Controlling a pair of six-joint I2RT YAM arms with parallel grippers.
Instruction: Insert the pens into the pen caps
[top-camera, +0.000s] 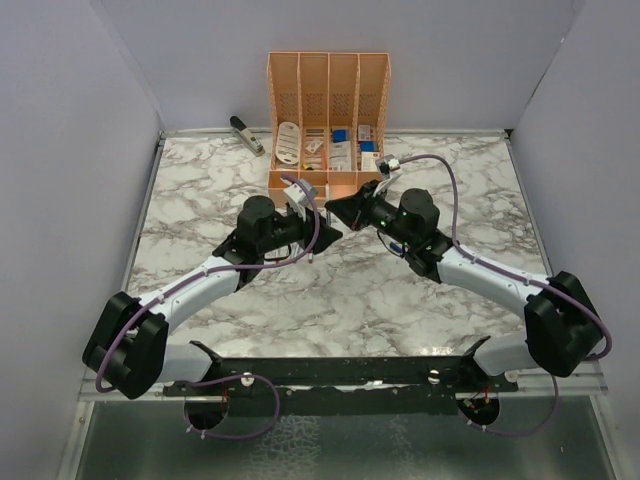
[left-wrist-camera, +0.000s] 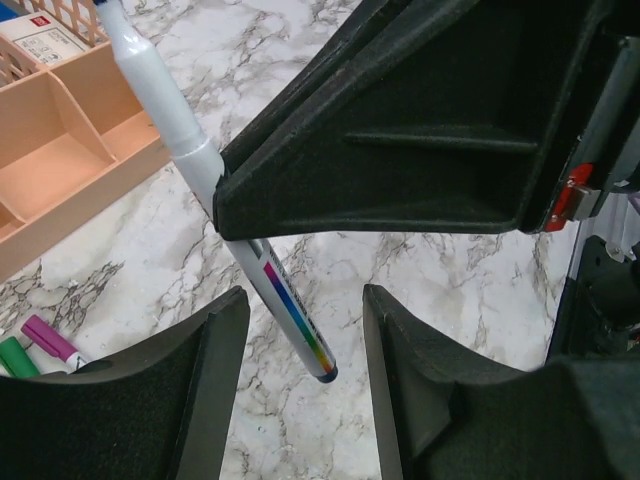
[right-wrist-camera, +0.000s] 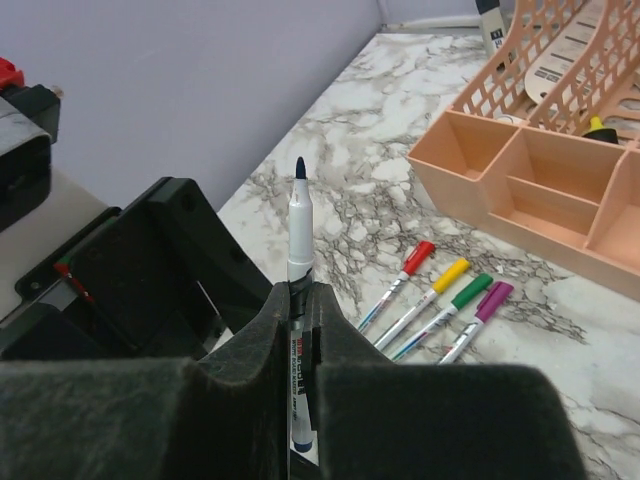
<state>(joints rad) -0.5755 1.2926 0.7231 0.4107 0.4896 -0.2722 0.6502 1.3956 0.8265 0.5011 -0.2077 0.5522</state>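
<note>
the marble-patterned table (top-camera: 400, 300), smooth and glossy, carries a peach plastic organiser (top-camera: 327, 80) with slotted walls at its far side. in front of it the two arms meet. the right gripper (right-wrist-camera: 300, 295), blocky black plastic, is clamped tight on the barrel of a slim white pen (right-wrist-camera: 300, 225), whose bare dark-blue tip sticks out past the fingers. the left gripper (left-wrist-camera: 305, 300) stands about half open, its matte fingers either side of the pen's lower end without touching it, holding nothing. four other pens (right-wrist-camera: 440, 295) lie side by side on the table near the organiser, wearing red, yellow, green and purple caps (right-wrist-camera: 452, 272). so this looks like the last pen, at a hand-over or a steadying between the two grippers. next it needs its cap, which i cannot find in these views. judging by the others it is small and rounded, so the tip must meet its mouth squarely.
</note>
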